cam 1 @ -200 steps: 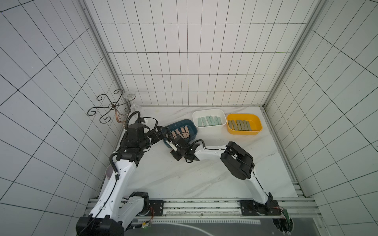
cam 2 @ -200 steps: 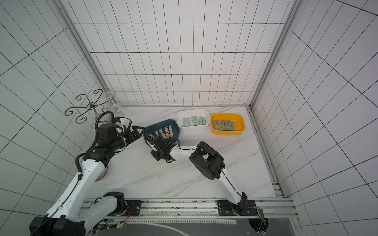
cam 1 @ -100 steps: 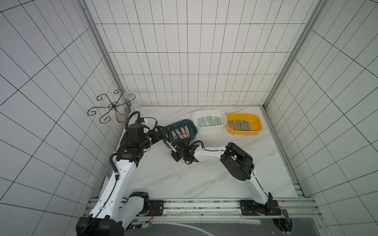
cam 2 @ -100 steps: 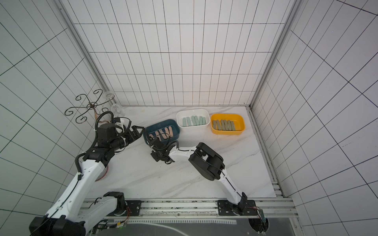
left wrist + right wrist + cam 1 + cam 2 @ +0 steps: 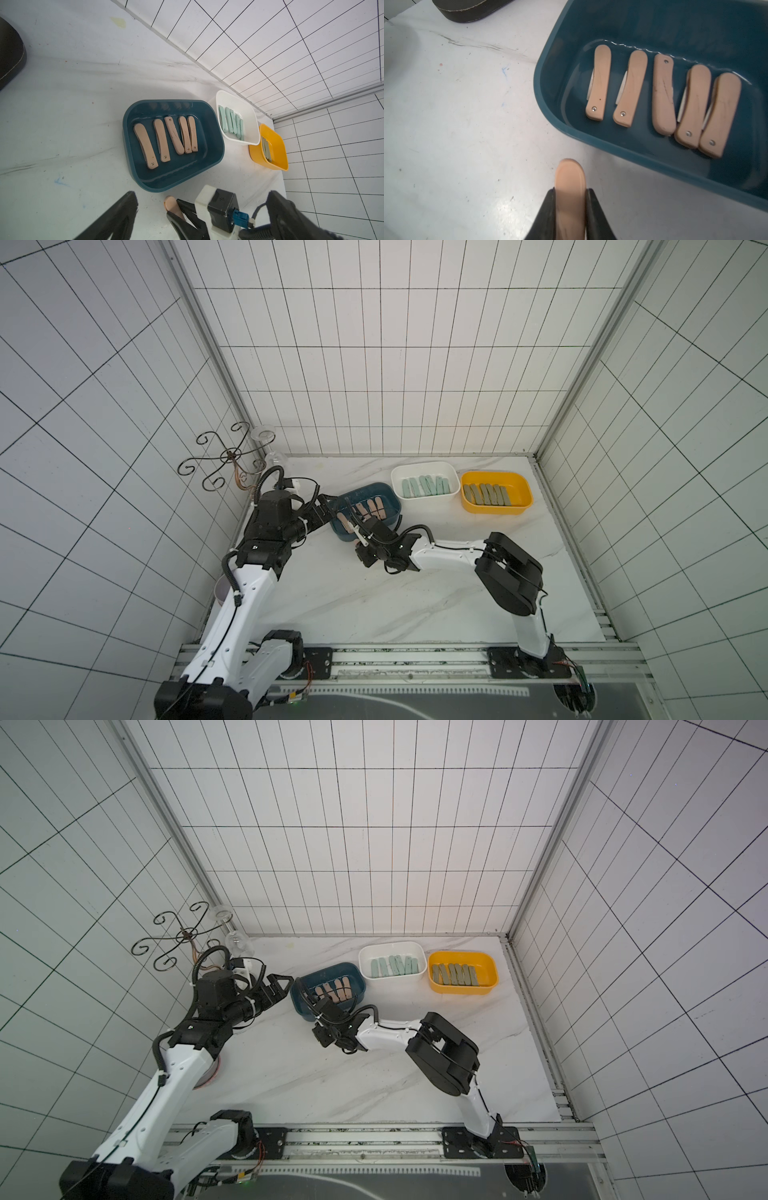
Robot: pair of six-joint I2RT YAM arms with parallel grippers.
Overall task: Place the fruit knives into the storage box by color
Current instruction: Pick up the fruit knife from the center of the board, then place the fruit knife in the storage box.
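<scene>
right gripper (image 5: pixel 570 193) has its two black fingers (image 5: pixel 548 209) pressed together on a pink knife (image 5: pixel 569 176), one finger on each long edge, rounded end poking out past the tips; can't tell if the knife touches the table (image 5: pixel 456 124) or sits just above it; either way it's outside the blue box (image 5: pixel 542 99), just beside that box's near wall

inside the blue box there are five more pink knives (image 5: pixel 662 93) lying flat in a rough row, the last two touching each other; all folded, most with the rivet dot showing

left gripper (image 5: pixel 202 193) is right by the same box with its fingers spread wide apart and nothing between them

further along, in a line toward the right-hand wall: a white box (image 5: pixel 236 97) with the mint knives (image 5: pixel 230 122) side by side in it, touching the blue box or nearly; then a yellow box (image 5: pixel 278 145) with the grey-green knives (image 5: pixel 267 149), right up against the white one

in a top view there's also a curly wire stand (image 5: pixel 220 460) and a glass (image 5: pixel 266 435) in the back left corner, well apart from the boxes
</scene>
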